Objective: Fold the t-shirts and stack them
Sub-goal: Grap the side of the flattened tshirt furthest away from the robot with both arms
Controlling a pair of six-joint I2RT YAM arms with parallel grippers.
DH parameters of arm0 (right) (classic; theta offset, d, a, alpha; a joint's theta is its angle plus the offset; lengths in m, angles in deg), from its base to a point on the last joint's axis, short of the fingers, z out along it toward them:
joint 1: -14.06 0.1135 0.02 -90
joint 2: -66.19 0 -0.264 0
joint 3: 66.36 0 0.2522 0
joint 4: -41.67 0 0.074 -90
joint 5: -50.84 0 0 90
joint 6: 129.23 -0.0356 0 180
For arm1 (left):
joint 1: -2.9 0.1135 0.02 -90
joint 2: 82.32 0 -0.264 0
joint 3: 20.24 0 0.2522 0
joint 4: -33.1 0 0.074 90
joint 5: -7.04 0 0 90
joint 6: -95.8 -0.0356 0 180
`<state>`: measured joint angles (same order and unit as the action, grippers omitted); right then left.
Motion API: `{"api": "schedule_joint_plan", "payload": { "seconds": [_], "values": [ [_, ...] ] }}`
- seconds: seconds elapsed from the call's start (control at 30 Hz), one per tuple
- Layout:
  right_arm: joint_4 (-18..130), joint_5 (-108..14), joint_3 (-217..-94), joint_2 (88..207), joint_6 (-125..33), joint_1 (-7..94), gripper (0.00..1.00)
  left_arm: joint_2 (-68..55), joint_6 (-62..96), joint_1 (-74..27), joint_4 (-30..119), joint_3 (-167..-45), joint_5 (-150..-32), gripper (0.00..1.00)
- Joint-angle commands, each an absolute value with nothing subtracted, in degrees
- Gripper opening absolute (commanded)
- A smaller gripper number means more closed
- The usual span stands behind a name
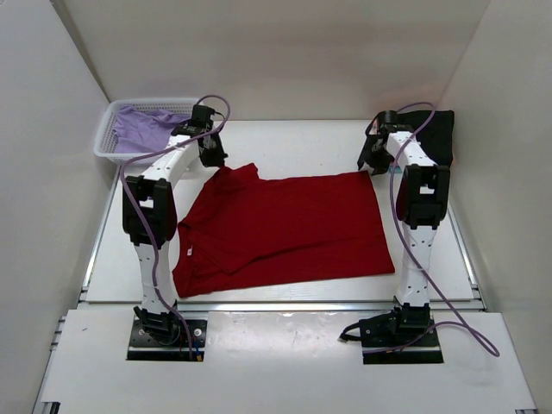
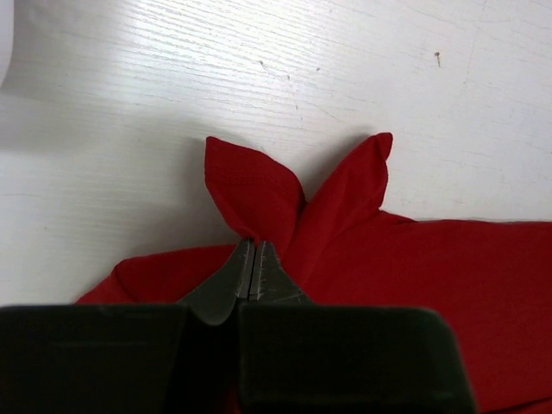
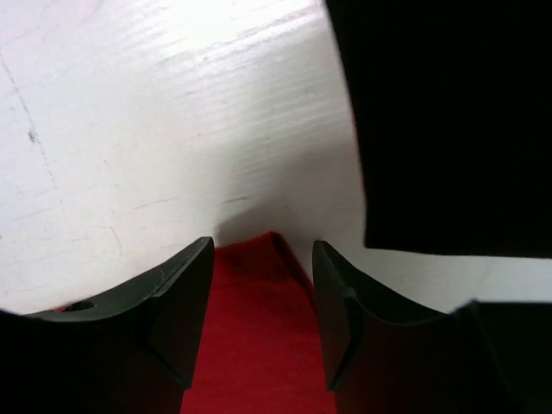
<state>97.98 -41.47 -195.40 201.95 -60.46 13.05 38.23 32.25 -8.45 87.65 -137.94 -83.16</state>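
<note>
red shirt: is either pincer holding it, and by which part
The left pincer holds the red t-shirt by its far left corner. The right pincer straddles the far right corner, open, not gripping.

The white bench has a grained, lightly scratched top; a red t-shirt lies spread across its middle, mostly flat, with its far left corner bunched into two peaks. A white lattice basket stands at the far left corner; a black t-shirt lies at the far right corner, near the red one.
</note>
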Motion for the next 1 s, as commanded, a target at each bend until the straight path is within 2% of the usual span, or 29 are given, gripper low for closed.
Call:
{"api": "schedule_joint_plan", "payload": {
  "seconds": [0.0,0.1,0.13,0.23,0.27,0.3,0.53,0.67,0.97],
  "values": [
    [101.1,-39.3,-198.9,203.0,-60.6,14.8,0.47,32.5,32.8,-7.9,86.8,-137.1,-83.6,0.0],
    [102.5,-37.4,-198.1,203.0,-61.1,15.5,0.42,32.6,32.8,-7.6,87.2,-136.4,-83.1,0.0],
    [102.5,-37.8,-197.3,202.9,-61.5,15.6,0.37,32.6,32.8,-7.6,87.1,-136.7,-83.5,0.0],
    [102.3,-37.7,-195.7,202.6,-62.1,15.6,0.11,32.6,32.6,-7.6,87.0,-136.2,-83.0,0.0],
    [101.8,-37.6,-195.7,202.2,-62.4,15.7,0.09,32.5,32.9,-7.6,87.1,-136.0,-83.0,0.0],
    [102.4,-37.9,-195.4,202.2,-62.2,15.6,0.01,32.5,32.7,-7.7,87.1,-136.2,-83.4,0.0],
    [104.1,-38.5,-204.7,203.2,-58.5,14.9,0.0,31.2,32.1,-7.0,87.7,-136.7,-83.0,0.0],
    [103.9,-38.7,-204.9,200.4,-56.7,14.2,0.0,27.9,32.4,-5.9,87.2,-133.8,-83.6,0.0],
    [98.3,-41.8,-187.4,190.0,-55.9,12.0,0.0,20.9,30.5,-6.8,85.8,-122.7,-83.0,0.0]
  ]
}}
